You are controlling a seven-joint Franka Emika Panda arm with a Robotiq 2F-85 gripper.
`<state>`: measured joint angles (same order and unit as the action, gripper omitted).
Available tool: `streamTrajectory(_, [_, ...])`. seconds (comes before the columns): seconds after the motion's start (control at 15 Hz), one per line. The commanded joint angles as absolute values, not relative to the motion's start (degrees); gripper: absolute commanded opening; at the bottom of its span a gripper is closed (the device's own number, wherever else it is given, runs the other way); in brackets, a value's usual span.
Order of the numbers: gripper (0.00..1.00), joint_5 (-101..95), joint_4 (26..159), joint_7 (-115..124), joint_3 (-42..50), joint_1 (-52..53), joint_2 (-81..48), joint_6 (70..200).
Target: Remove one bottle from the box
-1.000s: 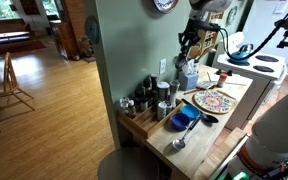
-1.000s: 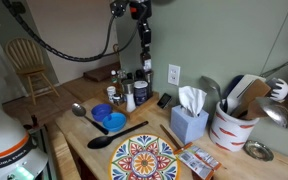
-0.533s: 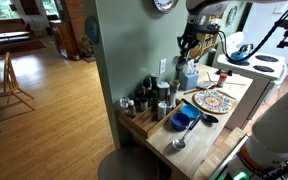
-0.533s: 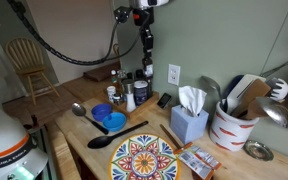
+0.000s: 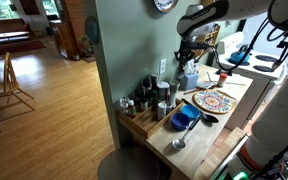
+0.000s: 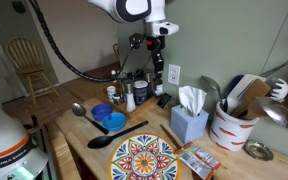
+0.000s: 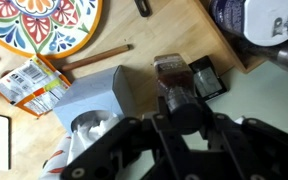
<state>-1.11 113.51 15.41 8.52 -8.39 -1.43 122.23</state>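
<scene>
Nearest on the wooden worktop [image 6: 84,140] lies a brightly patterned plate [image 6: 144,160] with a printed packet [image 6: 197,160] just beside it. A black serving spoon [image 6: 109,138] rests between the plate and a blue bowl [image 6: 112,121], and a metal spoon [image 6: 79,110] lies near the bowl. Farther back stand a blue tissue box [image 6: 189,122] and a white crock [image 6: 232,125] full of utensils.

The box [image 5: 136,126], low and of light wood, sits at the end of the worktop against the wall, behind the blue bowl. Several bottles [image 5: 149,95] stand upright in it.

The gripper [image 6: 156,85] hangs off to one side of the box, between it and the tissue box and in front of a wall socket [image 6: 173,74]. In the wrist view the jaws are closed around a small dark bottle [image 7: 171,72], which is clear of the box. A small black object [image 7: 206,78] on the worktop lies just beside this bottle. The bottle's base is clear of the worktop. The same view shows a thin brown stick [image 7: 94,58] lying between the plate and the tissue box.
</scene>
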Motion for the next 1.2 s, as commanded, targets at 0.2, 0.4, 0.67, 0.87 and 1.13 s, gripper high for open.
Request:
streamTrajectory(0.2, [0.08,1.2,114.5,18.4,9.6,-9.1,-7.9,128.6])
streamTrajectory(0.4, [0.08,2.5,114.7,18.8,9.7,-9.0,-10.1,130.6])
streamTrajectory(0.67, [0.08,3.0,114.1,20.2,9.6,-8.5,-13.2,134.1])
streamTrajectory(0.87, [0.08,2.5,113.8,20.7,9.8,-8.1,-15.0,134.6])
streamTrajectory(1.13, [0.08,2.5,113.5,20.6,9.8,-7.9,-16.1,134.0])
